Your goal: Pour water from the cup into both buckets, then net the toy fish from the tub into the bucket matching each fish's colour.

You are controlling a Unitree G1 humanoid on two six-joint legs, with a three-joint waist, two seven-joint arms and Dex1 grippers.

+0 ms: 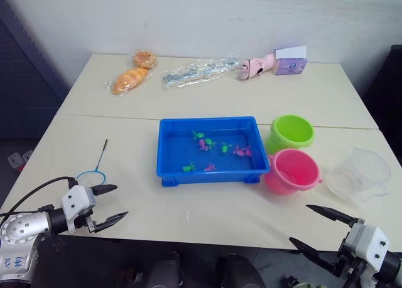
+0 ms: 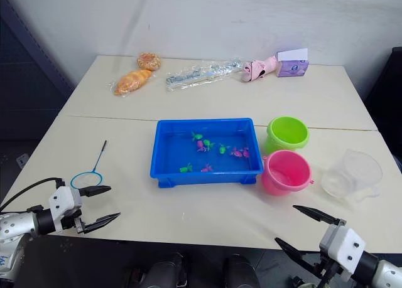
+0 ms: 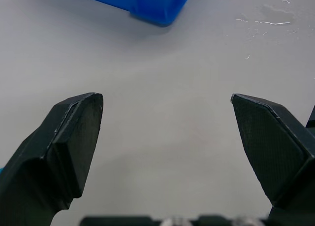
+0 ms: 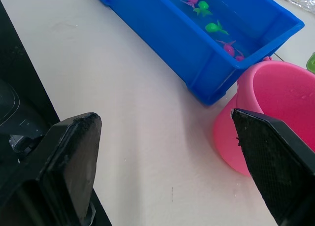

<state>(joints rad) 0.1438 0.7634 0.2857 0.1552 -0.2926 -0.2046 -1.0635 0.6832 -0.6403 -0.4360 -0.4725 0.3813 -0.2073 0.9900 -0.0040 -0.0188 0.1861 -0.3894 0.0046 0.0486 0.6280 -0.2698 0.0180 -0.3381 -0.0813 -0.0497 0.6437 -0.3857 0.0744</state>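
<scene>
Cream table (image 1: 125, 144) against a plain white wall (image 1: 188, 18)

Cream table (image 1: 125, 150), blue tub (image 1: 169, 151), buckets (image 1: 290, 151), cup (image 1: 359, 175), net (image 1: 92, 175)

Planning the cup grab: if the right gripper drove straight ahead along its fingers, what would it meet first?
Probably the pink bucket, not the cup: the open right gripper looks across bare table toward the bucket and the tub corner beside it. Depth is unclear.
</scene>
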